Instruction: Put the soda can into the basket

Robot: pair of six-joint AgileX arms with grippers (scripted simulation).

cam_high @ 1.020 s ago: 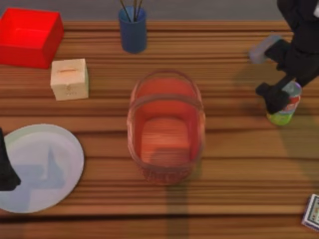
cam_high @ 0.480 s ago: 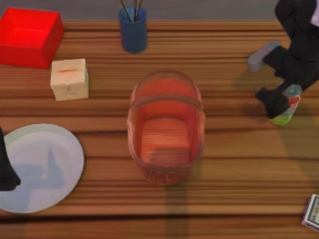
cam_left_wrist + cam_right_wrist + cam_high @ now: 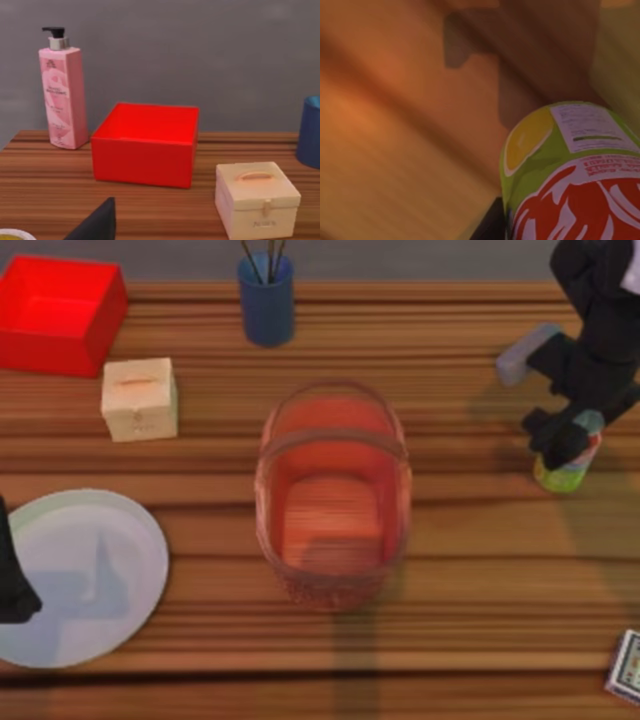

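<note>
The soda can [image 3: 570,472], red band over lime green, stands near the table's right edge, well right of the basket. My right gripper [image 3: 560,443] comes down on it from above and is shut on the soda can. In the right wrist view the soda can [image 3: 580,175] fills the near corner, with a dark finger [image 3: 490,227] pressed against its side. The salmon-pink woven basket [image 3: 400,490] sits at the table's centre, with its arched handle across it and nothing inside. My left gripper [image 3: 15,585] is parked at the left edge over a plate, open, with one fingertip [image 3: 95,225] showing.
A red square box [image 3: 58,312] and a cream lidded box [image 3: 140,398] sit at the back left. A blue pencil cup [image 3: 266,300] stands behind the basket. A white plate [image 3: 90,570] lies front left, a small card box [image 3: 628,665] front right. A pink pump bottle [image 3: 62,95] stands beside the red box.
The right gripper has closed in on the soda can. The can leaned over half a second ago and now sits more upright. The left arm has not moved.
</note>
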